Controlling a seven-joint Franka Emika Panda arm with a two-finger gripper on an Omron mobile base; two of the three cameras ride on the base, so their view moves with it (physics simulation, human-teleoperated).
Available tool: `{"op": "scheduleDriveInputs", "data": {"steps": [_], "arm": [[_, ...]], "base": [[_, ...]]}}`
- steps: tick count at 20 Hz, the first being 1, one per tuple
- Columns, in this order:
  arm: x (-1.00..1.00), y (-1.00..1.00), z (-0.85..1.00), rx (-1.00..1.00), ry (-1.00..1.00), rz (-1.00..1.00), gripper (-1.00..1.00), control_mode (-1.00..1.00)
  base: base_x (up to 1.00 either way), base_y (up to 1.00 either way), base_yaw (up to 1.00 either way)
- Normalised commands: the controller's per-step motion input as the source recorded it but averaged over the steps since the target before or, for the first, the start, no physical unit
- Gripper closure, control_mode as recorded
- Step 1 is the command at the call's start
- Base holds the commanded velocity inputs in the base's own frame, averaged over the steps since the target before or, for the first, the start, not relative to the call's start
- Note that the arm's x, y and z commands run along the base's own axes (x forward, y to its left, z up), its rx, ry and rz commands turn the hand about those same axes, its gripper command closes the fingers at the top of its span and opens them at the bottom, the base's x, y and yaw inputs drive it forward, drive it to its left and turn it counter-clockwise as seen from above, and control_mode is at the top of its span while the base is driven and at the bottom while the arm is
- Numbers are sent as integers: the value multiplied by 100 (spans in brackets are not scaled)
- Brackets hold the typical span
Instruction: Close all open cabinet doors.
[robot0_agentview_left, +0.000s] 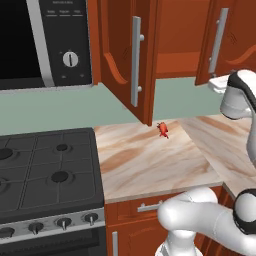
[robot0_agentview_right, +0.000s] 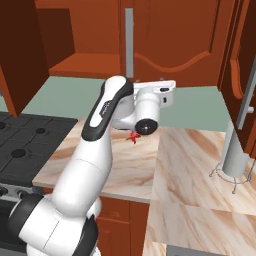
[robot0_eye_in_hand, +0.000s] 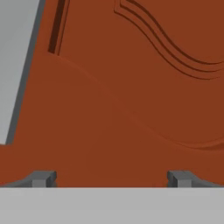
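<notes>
One cabinet door (robot0_agentview_left: 125, 60) of reddish-brown wood hangs wide open beside the microwave, its grey bar handle (robot0_agentview_left: 136, 60) facing me. To its right the cabinet's inside (robot0_agentview_left: 175, 40) is bare. A second door (robot0_agentview_right: 175, 45) with a curved raised panel covers the right half; I cannot tell whether it is fully shut. My gripper (robot0_agentview_right: 162, 86) is right in front of that door's lower part. In the hand view the gripper (robot0_eye_in_hand: 111, 179) is open, nothing between its fingertips (robot0_eye_in_hand: 43, 178), with the door panel (robot0_eye_in_hand: 131, 100) very near. A third door (robot0_agentview_right: 245, 60) stands open at far right.
A small red object (robot0_agentview_left: 163, 130) lies on the marble counter (robot0_agentview_left: 150, 160) under the open cabinet. A black stove (robot0_agentview_left: 45, 165) is to the left, below the microwave (robot0_agentview_left: 30, 40). A grey upright cylinder on a wire stand (robot0_agentview_right: 234, 150) is on the right counter.
</notes>
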Motion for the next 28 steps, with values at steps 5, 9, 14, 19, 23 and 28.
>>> {"op": "scheduleDriveInputs", "data": {"steps": [5,9,14,19,23,28], "arm": [[36,9,0,0,0,-11,-100,-100],[36,2,0,0,0,-8,-100,-100],[33,1,0,0,0,-7,-100,-100],[23,0,3,1,1,-1,-100,-100],[24,0,2,0,2,0,-100,-100],[19,0,2,0,3,0,-100,-100]], "base": [[0,0,0],[0,0,0],[0,0,0],[0,0,0],[0,0,0],[0,0,0]]}}
